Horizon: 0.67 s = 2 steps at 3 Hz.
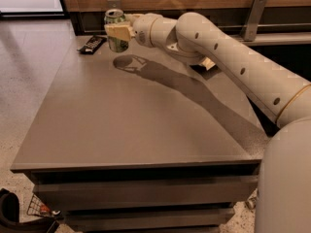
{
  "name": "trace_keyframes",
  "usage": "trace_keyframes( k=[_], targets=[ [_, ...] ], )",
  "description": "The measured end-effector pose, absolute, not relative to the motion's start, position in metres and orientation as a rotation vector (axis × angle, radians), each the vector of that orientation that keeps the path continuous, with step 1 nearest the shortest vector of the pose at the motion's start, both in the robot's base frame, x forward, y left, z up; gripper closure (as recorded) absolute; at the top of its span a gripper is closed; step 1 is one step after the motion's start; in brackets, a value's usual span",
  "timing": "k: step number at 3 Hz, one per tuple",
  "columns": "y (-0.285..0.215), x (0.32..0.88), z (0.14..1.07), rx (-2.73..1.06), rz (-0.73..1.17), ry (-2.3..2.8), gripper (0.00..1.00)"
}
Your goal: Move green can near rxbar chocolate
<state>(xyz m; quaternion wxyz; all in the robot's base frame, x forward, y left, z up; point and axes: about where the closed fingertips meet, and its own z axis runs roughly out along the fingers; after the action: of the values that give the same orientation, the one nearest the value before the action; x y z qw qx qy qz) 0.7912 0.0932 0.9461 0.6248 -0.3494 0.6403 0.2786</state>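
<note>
gripper [118, 32] is sitting in the upper left of the frame, its fingers clamping on the green can [115, 17], which is standing upright and appearing to hang just clear of the grey table [136, 125]. its shadow [127, 62] is falling on the tabletop directly beneath. rxbar chocolate [92, 43] is lying flat just left of the can, near the table's far left corner.

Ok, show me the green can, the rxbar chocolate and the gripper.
green can [118, 45], camera view, lower green body under the grip.
rxbar chocolate [92, 43], camera view, middle of the black wrapper.
gripper [115, 32], camera view, midway between its tips, shut on the green can just right of the rxbar chocolate.
</note>
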Motion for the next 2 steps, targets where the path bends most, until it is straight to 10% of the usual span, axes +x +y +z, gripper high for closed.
trace_keyframes(
  k=[2],
  targets=[
    [0.113,0.856,0.927,-0.824,0.621,1.527,1.00]
  ],
)
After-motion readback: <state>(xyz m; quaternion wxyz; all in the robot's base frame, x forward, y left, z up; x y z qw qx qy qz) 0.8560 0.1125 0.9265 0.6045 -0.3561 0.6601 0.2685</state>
